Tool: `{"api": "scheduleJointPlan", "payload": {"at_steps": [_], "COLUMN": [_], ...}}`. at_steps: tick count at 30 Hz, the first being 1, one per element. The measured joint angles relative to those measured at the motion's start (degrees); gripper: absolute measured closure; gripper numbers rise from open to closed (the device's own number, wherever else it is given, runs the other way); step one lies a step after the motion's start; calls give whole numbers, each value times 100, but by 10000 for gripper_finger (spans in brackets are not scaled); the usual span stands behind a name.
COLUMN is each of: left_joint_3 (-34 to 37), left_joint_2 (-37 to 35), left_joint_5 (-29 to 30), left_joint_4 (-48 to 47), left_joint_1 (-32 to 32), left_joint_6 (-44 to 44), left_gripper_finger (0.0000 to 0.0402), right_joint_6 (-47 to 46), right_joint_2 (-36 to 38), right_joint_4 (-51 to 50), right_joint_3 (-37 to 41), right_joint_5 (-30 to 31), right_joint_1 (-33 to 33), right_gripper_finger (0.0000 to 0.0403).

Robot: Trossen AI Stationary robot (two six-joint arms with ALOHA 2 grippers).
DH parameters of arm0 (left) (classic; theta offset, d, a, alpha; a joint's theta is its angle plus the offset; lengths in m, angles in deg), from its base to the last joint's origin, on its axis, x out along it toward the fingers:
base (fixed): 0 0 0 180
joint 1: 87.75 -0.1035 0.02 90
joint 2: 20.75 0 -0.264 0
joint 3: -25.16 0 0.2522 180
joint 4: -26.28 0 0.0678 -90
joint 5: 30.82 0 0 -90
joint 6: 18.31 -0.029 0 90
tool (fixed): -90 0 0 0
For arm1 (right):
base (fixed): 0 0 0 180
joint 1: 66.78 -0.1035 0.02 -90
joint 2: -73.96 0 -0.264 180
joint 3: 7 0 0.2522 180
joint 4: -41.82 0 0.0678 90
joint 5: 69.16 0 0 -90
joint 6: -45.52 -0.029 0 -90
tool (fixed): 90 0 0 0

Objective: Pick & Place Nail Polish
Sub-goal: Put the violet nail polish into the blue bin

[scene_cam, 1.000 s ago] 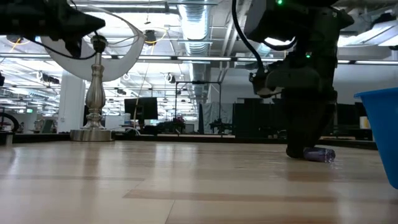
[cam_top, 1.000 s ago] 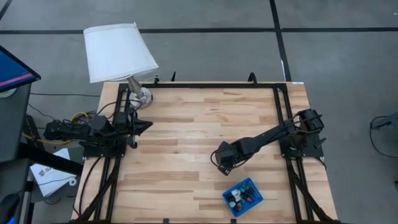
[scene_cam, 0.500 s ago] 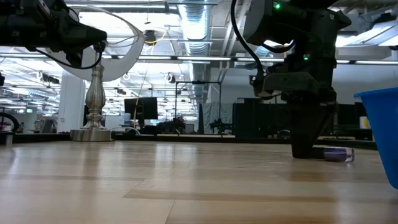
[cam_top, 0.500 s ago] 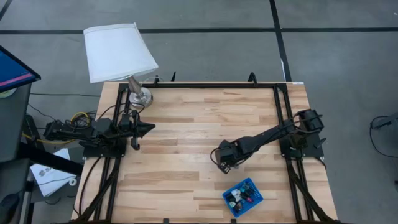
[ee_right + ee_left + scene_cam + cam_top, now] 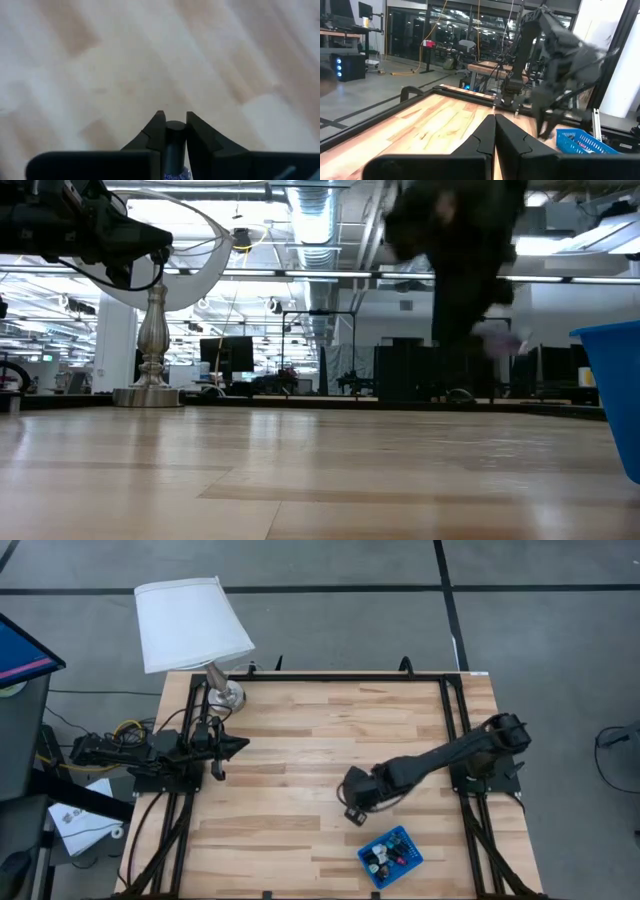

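One bottle [image 5: 174, 145] between right-wrist claw [image 5: 174, 124] tips

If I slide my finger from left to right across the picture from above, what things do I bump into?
Left pincer, closed → right pincer, shut on a nail polish bottle → blue tray of bottles.

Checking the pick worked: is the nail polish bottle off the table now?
Yes. The right tool is shut on the nail polish bottle, lifted clear above the table.
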Motion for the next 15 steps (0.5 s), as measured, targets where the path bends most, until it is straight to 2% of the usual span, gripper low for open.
{"api": "scheduleJointPlan", "payload": {"at_steps": [8, 15], "left_joint_3": [4, 2], "left_joint_2": [140, 235], "left_joint_5": [2, 3], "left_joint_4": [7, 58], "left_joint_1": [0, 0], "left_joint_6": [-7, -8], "left_gripper_finger": [402, 402], "right_joint_6": [-488, -1172], "right_joint_2": [669, 540], "right_joint_4": [-86, -89], "right_joint_3": [-65, -63], "right_joint_5": [61, 42], "right_joint_1": [-997, -2123], "right_gripper_finger": [365, 365]}}
